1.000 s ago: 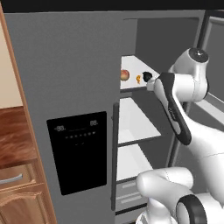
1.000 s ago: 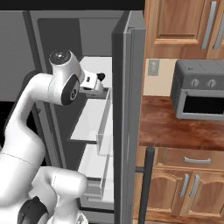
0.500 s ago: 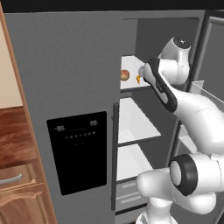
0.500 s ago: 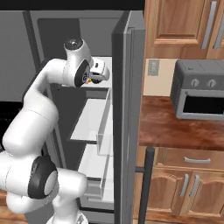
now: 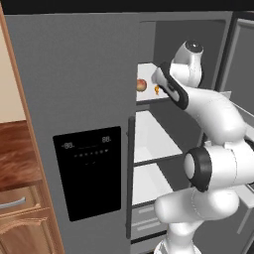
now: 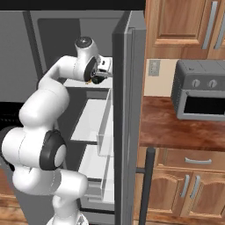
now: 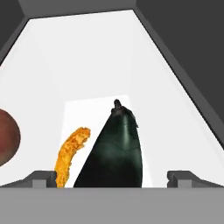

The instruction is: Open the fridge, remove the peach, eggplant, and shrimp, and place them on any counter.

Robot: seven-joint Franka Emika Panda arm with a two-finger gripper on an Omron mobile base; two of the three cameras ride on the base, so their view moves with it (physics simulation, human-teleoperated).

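While the eggplant (image 7: pixel 114 155) lies straight ahead of the hand on the fridge's upper white shelf (image 7: pixel 109 57), we see its stem end pointing toward the back wall and its dark, glossy body filling the space between the two finger tips (image 7: pixel 41 177). We hold nothing: the gripper (image 7: pixel 114 178) stands released with its jaws wide apart, one tip at each side of the eggplant, and we cannot tell whether either tip touches it. Just beside the eggplant, on the hand view's left, the shrimp (image 7: pixel 70 154) curves along the shelf, bright orange, close to the eggplant's flank but seemingly not touching. Farther left, at that view's edge, sits the peach (image 7: pixel 8 138), reddish-brown and partly cut off.

From the left base view we see the peach (image 5: pixel 142 85) and the shrimp (image 5: pixel 157 90) near the front edge of the same shelf, with our arm reaching in over them. The fridge (image 5: pixel 74 99) has its right door (image 6: pixel 129 110) swung open and its left door, with the black dispenser panel (image 5: pixel 89 171), closed. To the right of the open door, the counter (image 6: pixel 180 129) carries a grey toaster oven (image 6: pixel 200 90) near the wall.
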